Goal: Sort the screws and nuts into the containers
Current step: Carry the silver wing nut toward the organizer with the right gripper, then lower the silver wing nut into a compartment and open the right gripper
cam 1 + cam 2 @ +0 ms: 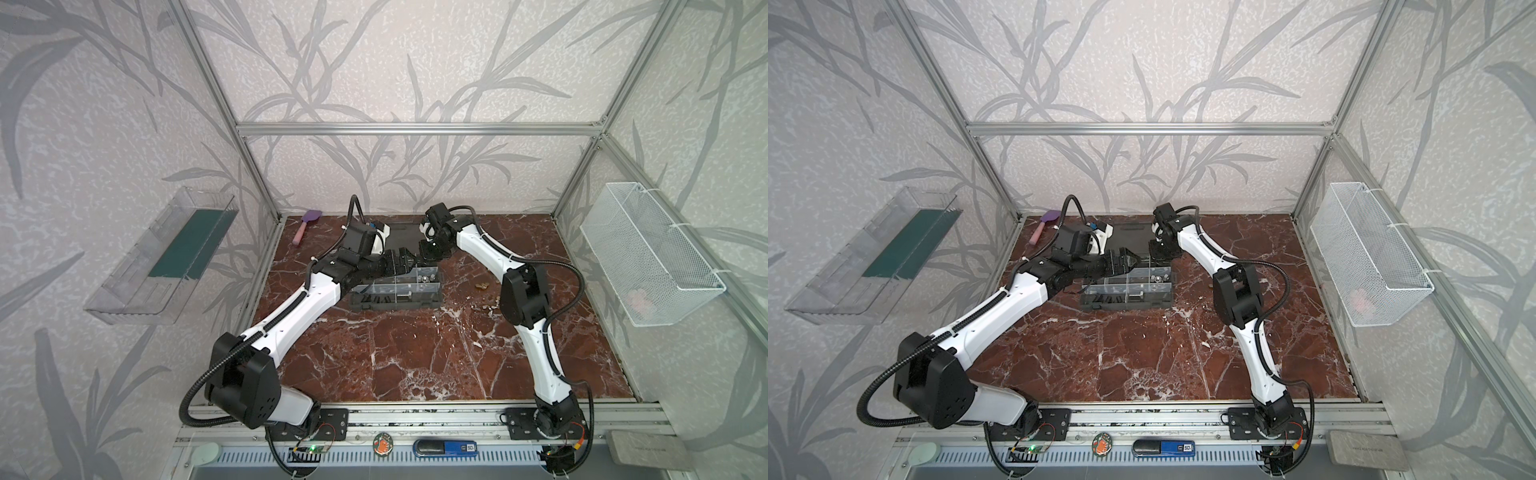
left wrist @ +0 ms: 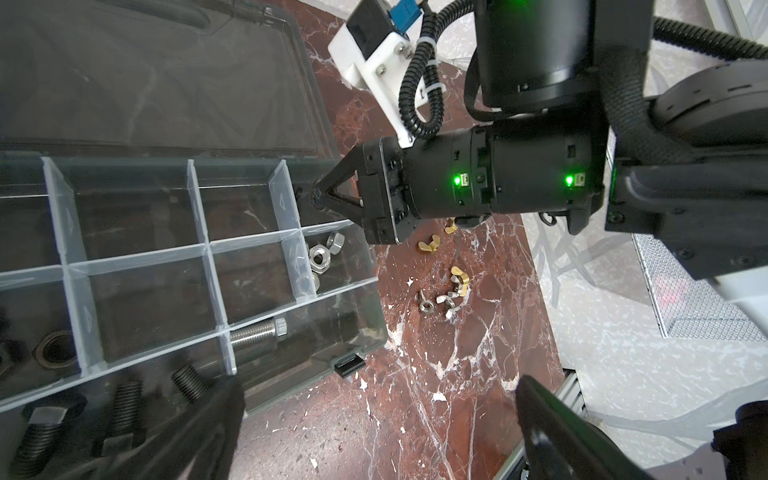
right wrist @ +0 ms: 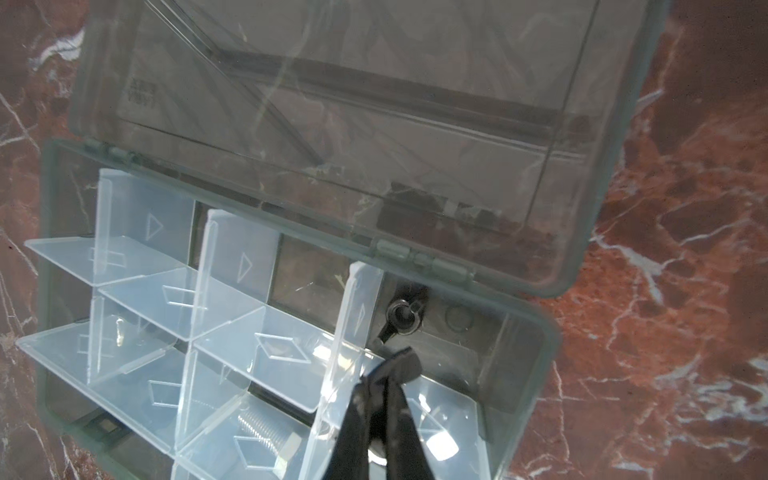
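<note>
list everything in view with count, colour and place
case: one, dark grey, lid open, mid-table
hex nuts: at least three, silver, case's right end compartment
bolt: one, silver, front row of case
screws: three, black, front row, left of bolt
wing nuts: about five, brass and silver, table right of case
spatula: one, purple and pink, table's back left
basket: one, white wire, right wall
tray: one, clear with green base, left wall
table: one, red-brown marble
left gripper: one, black, open, over case
right gripper: one, black, shut, case's back right corner
</note>
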Controlling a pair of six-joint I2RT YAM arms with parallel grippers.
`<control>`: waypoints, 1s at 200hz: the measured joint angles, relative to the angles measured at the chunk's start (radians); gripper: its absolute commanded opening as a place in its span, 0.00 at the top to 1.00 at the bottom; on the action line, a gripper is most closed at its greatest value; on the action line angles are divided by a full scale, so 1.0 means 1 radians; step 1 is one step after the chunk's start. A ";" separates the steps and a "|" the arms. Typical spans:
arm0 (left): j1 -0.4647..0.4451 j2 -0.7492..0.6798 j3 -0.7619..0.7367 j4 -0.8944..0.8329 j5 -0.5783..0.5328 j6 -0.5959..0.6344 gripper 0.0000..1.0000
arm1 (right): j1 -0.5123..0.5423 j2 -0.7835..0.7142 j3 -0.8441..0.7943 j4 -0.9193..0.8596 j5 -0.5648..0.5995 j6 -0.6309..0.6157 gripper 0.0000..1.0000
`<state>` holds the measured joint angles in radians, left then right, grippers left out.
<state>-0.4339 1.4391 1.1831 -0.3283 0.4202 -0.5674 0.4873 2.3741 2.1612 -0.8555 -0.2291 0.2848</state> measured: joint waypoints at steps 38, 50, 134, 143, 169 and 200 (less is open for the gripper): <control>0.012 0.000 -0.008 -0.001 0.000 0.000 0.00 | 0.000 0.021 0.003 -0.015 0.000 0.006 0.81; 0.013 -0.002 -0.008 -0.001 0.001 0.000 0.00 | 0.000 0.022 0.003 -0.018 0.000 0.006 0.79; 0.014 -0.018 -0.008 -0.002 0.001 -0.001 0.01 | 0.000 0.021 0.026 -0.044 0.004 -0.001 0.74; 0.014 -0.021 -0.008 -0.002 0.000 -0.001 0.01 | 0.000 0.019 0.026 -0.049 0.008 -0.005 0.73; 0.014 -0.035 -0.011 -0.002 -0.001 -0.002 0.01 | -0.001 -0.006 0.019 -0.061 0.028 -0.021 0.68; 0.011 -0.052 -0.021 -0.001 -0.004 -0.005 0.01 | -0.010 -0.117 -0.046 -0.062 0.047 -0.034 0.65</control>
<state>-0.4225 1.3869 1.1618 -0.3294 0.4164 -0.5720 0.4770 2.2574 2.1155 -0.9173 -0.1825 0.2508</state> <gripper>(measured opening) 0.995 0.340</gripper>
